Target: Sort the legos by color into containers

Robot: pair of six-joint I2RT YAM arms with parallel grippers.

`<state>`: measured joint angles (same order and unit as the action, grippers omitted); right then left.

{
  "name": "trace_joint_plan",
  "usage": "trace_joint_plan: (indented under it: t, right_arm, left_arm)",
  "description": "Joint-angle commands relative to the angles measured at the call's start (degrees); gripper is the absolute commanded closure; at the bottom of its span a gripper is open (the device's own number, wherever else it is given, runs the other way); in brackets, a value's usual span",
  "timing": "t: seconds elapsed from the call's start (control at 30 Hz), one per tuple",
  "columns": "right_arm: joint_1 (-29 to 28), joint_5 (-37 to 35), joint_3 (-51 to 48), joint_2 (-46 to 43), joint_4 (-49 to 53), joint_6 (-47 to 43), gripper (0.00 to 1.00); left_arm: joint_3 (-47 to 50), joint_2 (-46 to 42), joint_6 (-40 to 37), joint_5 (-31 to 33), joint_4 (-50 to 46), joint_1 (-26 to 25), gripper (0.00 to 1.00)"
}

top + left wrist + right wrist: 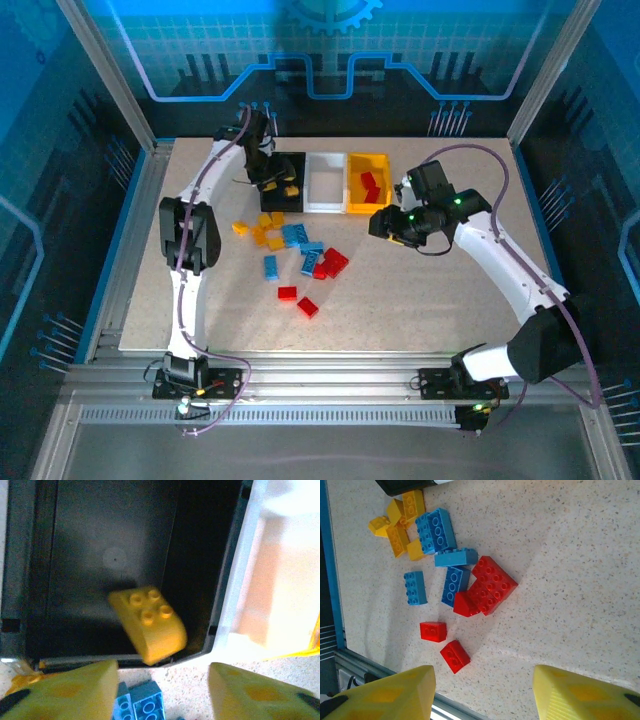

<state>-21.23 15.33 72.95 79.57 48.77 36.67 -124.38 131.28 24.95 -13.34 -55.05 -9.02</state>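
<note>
- The left claw (162, 692) hangs spread and empty over the black bin (90, 540), with a yellow brick (150, 625) inside it.
- The right claw (482, 690) is spread too, gripping nothing, above the bench (570, 555).
- Red legos (490, 585), blue legos (451, 582) and yellow legos (400, 522) lie clustered on the bench.
- The yellow bin (357, 164) holds red bricks (370, 186).
</note>
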Motion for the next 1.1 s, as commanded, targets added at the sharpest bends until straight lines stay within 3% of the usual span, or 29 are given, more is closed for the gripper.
trace_joint_plan:
  t: [0.0, 0.27, 0.57, 0.8, 1.07]
  right_arm:
    - [-0.6, -1.0, 0.8, 0.6, 2.5, 0.9, 0.44]
    - [-2.4, -1.7, 2.4, 2.6, 2.0, 1.0, 0.44]
    - [-6.9, -2.3, 4.0, 6.7, 1.5, -0.7, 0.43]
    - [-8.2, -1.2, 6.8, 10.9, 1.9, -2.5, 0.42]
    - [-8.7, -1.0, 7.9, 12.5, 2.1, -3.2, 0.42]
  left_arm:
    - [-2.5, 0.9, -0.4, -0.6, -1.7, 1.3, 0.44]
    - [2.9, -7.5, -0.4, 1.0, -1.7, 2.1, 0.41]
    - [24.7, -21.6, 1.1, 7.1, -3.3, 8.9, 0.33]
    - [34.7, -21.9, 3.3, 5.3, 0.7, 11.5, 0.29]
    - [36.0, -15.8, 13.1, 2.0, 4.7, 12.2, 0.29]
